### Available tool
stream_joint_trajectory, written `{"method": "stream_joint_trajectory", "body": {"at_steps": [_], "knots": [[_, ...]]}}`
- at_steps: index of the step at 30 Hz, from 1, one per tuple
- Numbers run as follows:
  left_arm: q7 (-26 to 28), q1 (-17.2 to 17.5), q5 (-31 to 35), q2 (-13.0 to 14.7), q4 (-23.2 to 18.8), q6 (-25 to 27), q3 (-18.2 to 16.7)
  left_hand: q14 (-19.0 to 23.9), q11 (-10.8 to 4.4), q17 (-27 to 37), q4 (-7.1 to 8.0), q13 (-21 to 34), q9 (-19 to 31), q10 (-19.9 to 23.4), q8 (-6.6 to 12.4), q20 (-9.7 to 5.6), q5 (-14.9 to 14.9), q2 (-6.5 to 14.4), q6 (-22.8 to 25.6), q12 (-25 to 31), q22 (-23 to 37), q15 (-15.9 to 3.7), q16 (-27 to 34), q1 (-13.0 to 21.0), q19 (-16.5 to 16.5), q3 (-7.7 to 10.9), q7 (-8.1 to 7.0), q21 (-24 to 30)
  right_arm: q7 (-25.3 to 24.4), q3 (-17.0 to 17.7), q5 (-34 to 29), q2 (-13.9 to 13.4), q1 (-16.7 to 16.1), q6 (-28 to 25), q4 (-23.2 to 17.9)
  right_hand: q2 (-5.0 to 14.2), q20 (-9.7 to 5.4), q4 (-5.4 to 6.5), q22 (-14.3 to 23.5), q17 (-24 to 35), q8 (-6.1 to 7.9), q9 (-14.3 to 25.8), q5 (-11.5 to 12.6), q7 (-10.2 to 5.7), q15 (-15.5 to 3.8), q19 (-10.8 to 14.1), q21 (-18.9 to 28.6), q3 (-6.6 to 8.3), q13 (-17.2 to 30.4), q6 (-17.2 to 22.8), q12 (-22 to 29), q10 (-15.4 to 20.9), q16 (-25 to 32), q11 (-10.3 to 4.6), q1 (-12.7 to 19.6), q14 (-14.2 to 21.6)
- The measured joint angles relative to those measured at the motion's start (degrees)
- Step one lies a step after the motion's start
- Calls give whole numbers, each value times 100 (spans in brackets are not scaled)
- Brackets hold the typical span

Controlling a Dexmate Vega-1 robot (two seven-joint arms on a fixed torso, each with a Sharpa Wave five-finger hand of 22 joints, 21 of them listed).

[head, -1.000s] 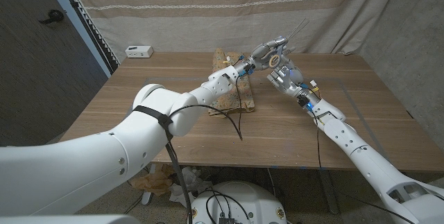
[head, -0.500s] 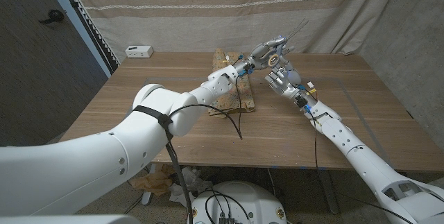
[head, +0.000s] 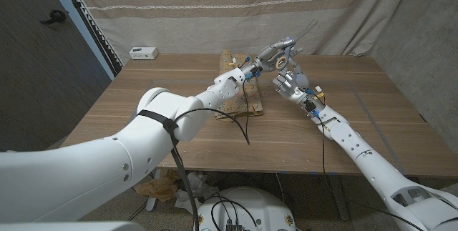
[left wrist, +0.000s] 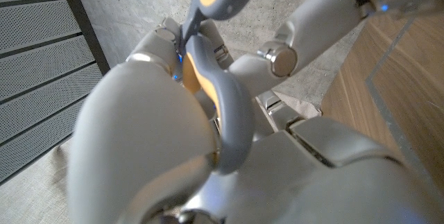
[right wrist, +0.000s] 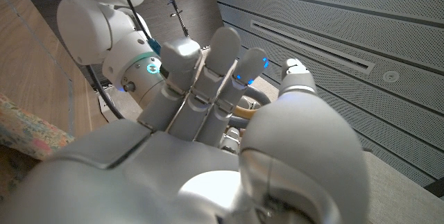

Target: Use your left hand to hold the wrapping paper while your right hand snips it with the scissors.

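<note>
the left hand (head: 275, 57) is raised over the far side of the bench (head: 143, 109) and has the scissors (head: 295, 39) in it: in the left wrist view the grey handle loop (left wrist: 223, 106) threads between its fingers, and in the head view the blades stick up and away. the right hand (head: 292, 83) sits just beside and below it, fingers together and reaching toward the handles; whether it already has hold of them cannot be told. the wrapping paper (head: 240, 91) lies flat on the bench under the left forearm, held by neither hand.

the likely risk is the handover. if the left hand lets go before the right has a finger through a loop, the scissors could drop onto the paper or bench. the tool also sits in the hand meant to hold the paper, so the paper could slide when cut.
</note>
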Motion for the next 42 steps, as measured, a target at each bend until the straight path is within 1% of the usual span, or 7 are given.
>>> {"method": "stream_joint_trajectory", "body": {"at_steps": [2, 7, 18, 28, 32, 37, 42], "knots": [[-31, 4, 8, 5, -5, -85, 39, 0, -3, 0, 13, 0, 0, -3, 0, 0, 0, 0, 0, 1, 0, 0, 0, 0, 44, -14, 0, 0, 53, -4, 1, 11, 33, -57, 38, 0, -17, 18, 30, -26, 0, 10, 0, -277, 0, 59, -16, -18, 25, -270, 0, 18, 0, -18, 0, 0], [-67, 10, 16, 23, -7, -194, 104, -32, -7, 3, 13, 4, 0, -8, 0, 0, 0, 0, 0, 1, 0, -31, 0, 0, 62, -14, 0, -40, 157, -31, 23, 28, 88, -177, 108, -18, -69, 48, 58, -26, 0, 15, 0, -165, 0, 151, -79, -48, 84, -385, 0, 18, 0, -18, -18, 0], [-55, 21, 3, 23, -11, -303, 235, -32, -8, 2, 13, -27, 28, -8, 39, -21, -1, 0, 17, 23, 0, -31, 0, 0, 82, -14, 17, -83, 326, -38, 65, 82, 196, -386, 322, -25, -98, 103, 72, -80, 1, 125, 0, -241, -10, 201, -165, -104, 166, -310, 0, 18, 34, -18, -25, 51], [-16, 33, -50, -8, -14, -309, 287, -32, -8, 2, 29, -27, 27, -8, 56, -10, -1, -1, 21, 23, 24, -30, 0, 0, 134, -30, 22, -127, 376, 8, 102, 130, 221, -543, 383, 118, -109, 46, 85, -100, 5, 129, -28, -884, -9, 253, -250, -93, 194, 276, 0, 17, 97, -18, 196, 92], [-13, 39, -75, -11, -13, -303, 289, -32, -8, 2, 29, -26, 27, -8, 62, -10, 37, 0, 21, 22, 28, -29, 0, 0, 133, -30, 22, -127, 298, 43, 122, 136, 166, -566, 352, 297, -119, -18, 73, -89, 12, 139, -28, -947, -9, 264, -320, -9, 196, 341, 0, 17, 100, -18, 374, 92], [-14, 42, -94, -14, -11, -288, 286, -40, -9, 2, 29, -26, 27, -9, 62, -10, 37, 0, 21, 44, 28, -21, 0, 0, 133, -30, 22, -172, 222, 77, 145, 141, 111, -584, 306, 614, -110, 190, 58, -70, 156, 143, -201, -974, 4, 245, -378, 60, 107, 369, -110, 17, 36, -18, 214, 70], [-24, 44, -111, -16, -9, -282, 276, -42, -38, 0, 29, -26, 27, -39, 62, 10, 37, 0, 21, 45, 28, -19, 0, -1, 154, -30, 22, -211, 173, 100, 154, 142, 69, -587, 267, 859, -50, 727, -22, -16, 157, 198, -478, -974, 15, 66, -556, -8, 49, 369, -150, 17, -46, -18, -473, 39]]}}
